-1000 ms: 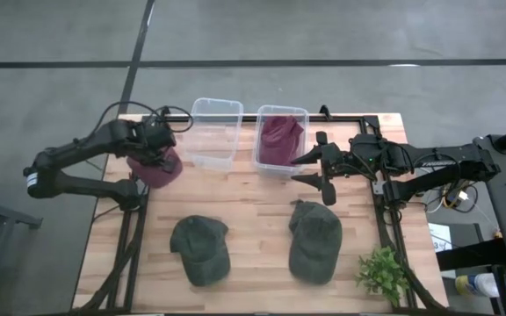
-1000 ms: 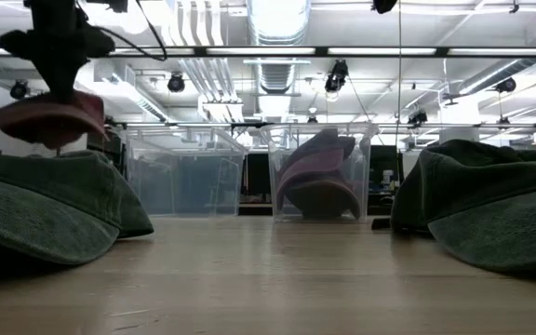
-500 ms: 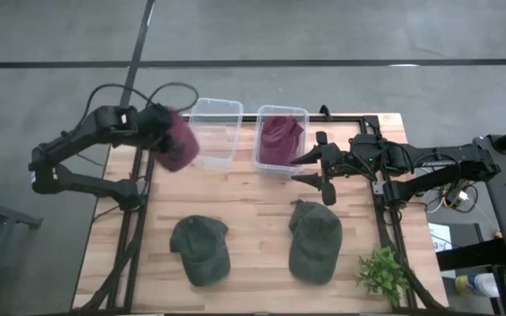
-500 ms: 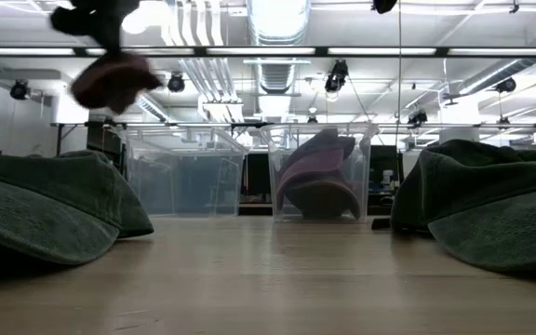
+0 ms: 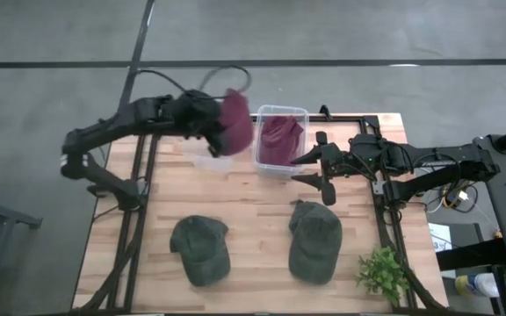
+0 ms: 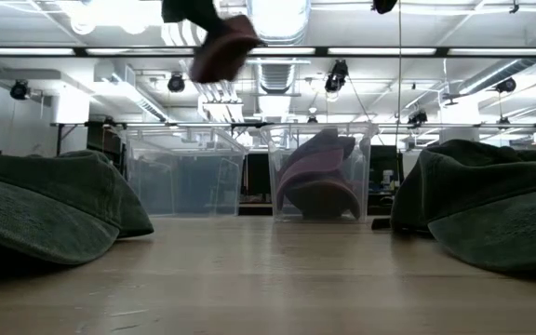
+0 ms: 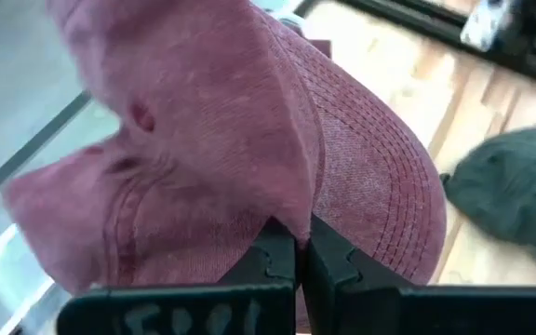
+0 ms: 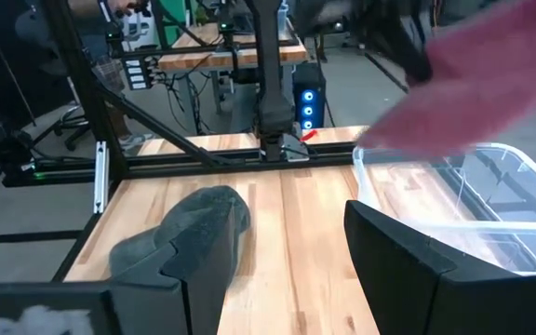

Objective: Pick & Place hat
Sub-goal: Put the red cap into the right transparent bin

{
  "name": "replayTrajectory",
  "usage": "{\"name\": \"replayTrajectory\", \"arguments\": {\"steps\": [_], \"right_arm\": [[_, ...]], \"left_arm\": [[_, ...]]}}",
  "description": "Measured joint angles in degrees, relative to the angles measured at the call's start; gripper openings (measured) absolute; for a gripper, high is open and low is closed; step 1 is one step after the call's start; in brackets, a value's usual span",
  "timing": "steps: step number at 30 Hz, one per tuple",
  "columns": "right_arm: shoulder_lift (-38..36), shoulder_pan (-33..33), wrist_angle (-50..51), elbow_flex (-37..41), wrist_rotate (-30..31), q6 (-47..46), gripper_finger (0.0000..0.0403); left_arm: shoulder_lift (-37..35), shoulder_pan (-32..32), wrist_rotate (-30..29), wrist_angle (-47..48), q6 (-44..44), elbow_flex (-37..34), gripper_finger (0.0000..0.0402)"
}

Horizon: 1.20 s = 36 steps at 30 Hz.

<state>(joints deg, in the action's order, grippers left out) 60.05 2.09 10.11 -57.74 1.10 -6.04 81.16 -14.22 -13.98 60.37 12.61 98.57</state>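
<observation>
My left gripper (image 5: 207,119) is shut on a maroon hat (image 5: 233,123), high over the left clear bin (image 5: 207,159) at the table's far edge. The low view shows that hat (image 6: 223,48) well above the bin (image 6: 184,177). The right clear bin (image 5: 281,140) holds another maroon hat (image 5: 278,137). Two dark green hats (image 5: 200,248) (image 5: 314,239) lie flat on the wooden table. My right gripper (image 5: 320,167) hangs open beside the right bin, touching nothing. My left gripper pinches the maroon hat between its two shut fingers (image 7: 277,256), where the stitched brim (image 7: 380,177) meets the crown (image 7: 291,221). The fingers slant down from the table's left side. The hat is lifted clear, tilted, with its crown ahead of the fingers.
A small green plant (image 5: 381,270) stands at the table's near right corner. Black frame rails (image 5: 385,219) run along the table's left and right sides. Bare wood lies between the bins and the green hats.
My left gripper has risen and swung toward the table's right, from beside the left bin to above it, rolling as it went. The maroon hat went with it, lifted higher and tipped over. My right gripper has kept still.
</observation>
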Motion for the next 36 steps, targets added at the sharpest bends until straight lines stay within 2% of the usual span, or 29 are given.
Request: {"name": "replayTrajectory", "arguments": {"steps": [6, 13, 21, 32, 34, 36], "right_arm": [[0.0, -1.81, 0.21, 0.0, 2.5, -2.85, 0.0203], [0.0, -5.94, 0.41, 0.0, 2.34, -2.64, 0.0203], [0.0, -9.84, 0.39, 0.0, -4.75, -0.97, 0.021], [0.0, -13.1, 0.49, -0.26, -6.04, 4.46, 0.0302], [0.02, -13.43, 0.44, -1.16, -5.32, 8.02, 0.0319], [0.17, -13.4, 0.39, -2.59, -1.95, 12.52, 0.0331]], "left_arm": [[8.39, 1.01, 2.01, -0.84, -3.84, 5.36, 0.0], [15.09, 4.04, 2.75, -0.76, -7.24, 12.25, 0.0], [18.78, 5.97, 2.63, -0.82, -8.73, 16.13, 0.0], [19.64, 6.7, 2.56, -0.8, -8.24, 15.94, 0.0], [19.64, 6.82, 2.57, -0.84, -8.2, 15.94, 0.0], [19.64, 6.95, 2.84, -1.08, -8.16, 15.9, 0.0]]}}
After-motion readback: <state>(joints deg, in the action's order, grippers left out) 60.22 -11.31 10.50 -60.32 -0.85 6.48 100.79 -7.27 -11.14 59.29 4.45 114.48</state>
